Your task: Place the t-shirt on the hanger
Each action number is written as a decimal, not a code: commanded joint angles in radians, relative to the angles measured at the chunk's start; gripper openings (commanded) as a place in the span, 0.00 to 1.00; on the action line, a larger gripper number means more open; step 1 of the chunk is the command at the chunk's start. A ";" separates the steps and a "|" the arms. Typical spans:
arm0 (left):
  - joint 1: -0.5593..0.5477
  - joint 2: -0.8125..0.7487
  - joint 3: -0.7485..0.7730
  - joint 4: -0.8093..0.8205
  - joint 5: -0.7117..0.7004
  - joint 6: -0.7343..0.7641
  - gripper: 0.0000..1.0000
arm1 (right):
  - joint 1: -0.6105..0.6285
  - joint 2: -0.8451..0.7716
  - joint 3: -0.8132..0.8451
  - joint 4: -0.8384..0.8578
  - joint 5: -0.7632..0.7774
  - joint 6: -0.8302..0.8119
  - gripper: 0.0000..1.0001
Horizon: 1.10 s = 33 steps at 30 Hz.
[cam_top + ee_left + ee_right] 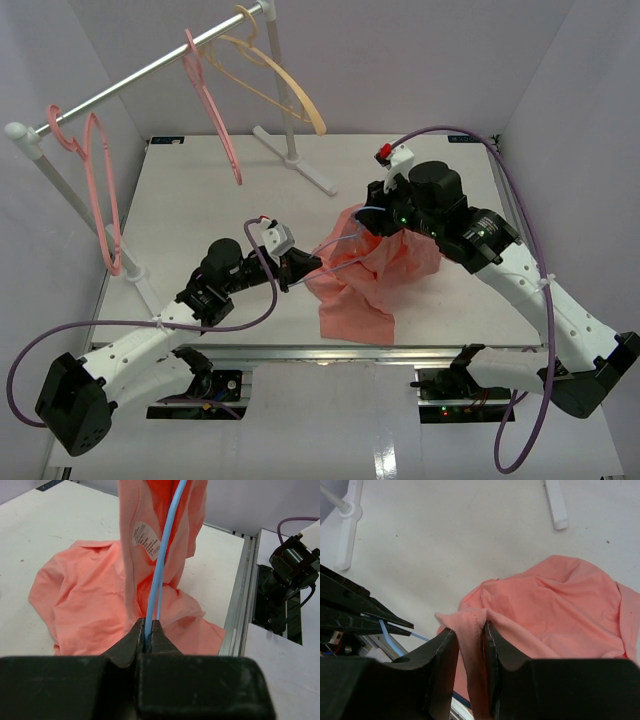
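Note:
The salmon-pink t-shirt [372,285] hangs bunched from mid-table, its lower part heaped on the white table [200,200]. The light-blue wire hanger [343,246] runs up inside it. In the left wrist view the hanger [161,565] passes a white label [145,541] on the t-shirt [85,595], and my left gripper [151,626] is shut on the wire's lower end. My right gripper [470,630] stands above the t-shirt [555,605]; its jaws are parted, and a folded hem lies loose between them. The hanger's wire [387,631] shows at lower left.
A clothes rack's rail [150,70] crosses the back left, carrying two thick pink hangers [215,110] [100,190] and a pale orange hanger [280,85]. Its white foot [300,165] rests on the table behind the shirt. The table's metal front edge [237,605] is close by.

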State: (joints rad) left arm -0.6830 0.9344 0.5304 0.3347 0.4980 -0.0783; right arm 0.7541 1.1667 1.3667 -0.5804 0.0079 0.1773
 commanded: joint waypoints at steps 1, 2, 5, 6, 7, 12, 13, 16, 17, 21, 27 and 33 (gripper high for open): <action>0.017 0.011 -0.047 0.213 -0.076 -0.097 0.00 | 0.010 -0.033 0.064 0.017 -0.062 0.001 0.39; 0.018 0.008 -0.056 0.233 -0.066 -0.099 0.00 | 0.010 -0.036 0.064 0.019 -0.077 -0.004 0.41; 0.018 0.000 -0.077 0.264 -0.041 -0.103 0.00 | 0.011 -0.046 0.057 0.021 -0.127 -0.023 0.45; 0.019 -0.004 -0.081 0.267 -0.033 -0.101 0.00 | 0.011 -0.050 0.055 0.019 -0.139 -0.036 0.47; 0.017 -0.006 -0.087 0.268 -0.030 -0.101 0.00 | 0.010 -0.053 0.055 0.011 -0.141 -0.052 0.49; 0.018 -0.059 -0.130 0.302 -0.039 -0.099 0.00 | 0.011 -0.097 0.040 -0.013 -0.144 -0.117 0.57; 0.017 -0.071 -0.139 0.312 -0.039 -0.101 0.00 | 0.010 -0.106 0.042 -0.020 -0.150 -0.130 0.58; 0.018 -0.085 -0.145 0.320 -0.031 -0.105 0.00 | 0.010 -0.108 0.060 -0.060 -0.175 -0.168 0.64; 0.019 -0.086 -0.144 0.322 -0.027 -0.107 0.00 | 0.011 -0.106 0.071 -0.069 -0.178 -0.175 0.64; 0.017 -0.075 -0.155 0.357 0.004 -0.125 0.00 | 0.011 -0.104 0.115 -0.094 -0.240 -0.237 0.65; 0.017 -0.090 -0.216 0.418 0.013 -0.135 0.00 | 0.011 -0.061 0.262 -0.158 -0.310 -0.412 0.65; 0.018 -0.110 -0.239 0.435 0.084 -0.135 0.00 | 0.011 0.026 0.333 -0.380 -0.318 -0.653 0.64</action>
State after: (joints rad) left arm -0.6693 0.8645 0.2997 0.6669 0.5246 -0.2030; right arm 0.7607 1.1520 1.6790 -0.7976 -0.2975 -0.2774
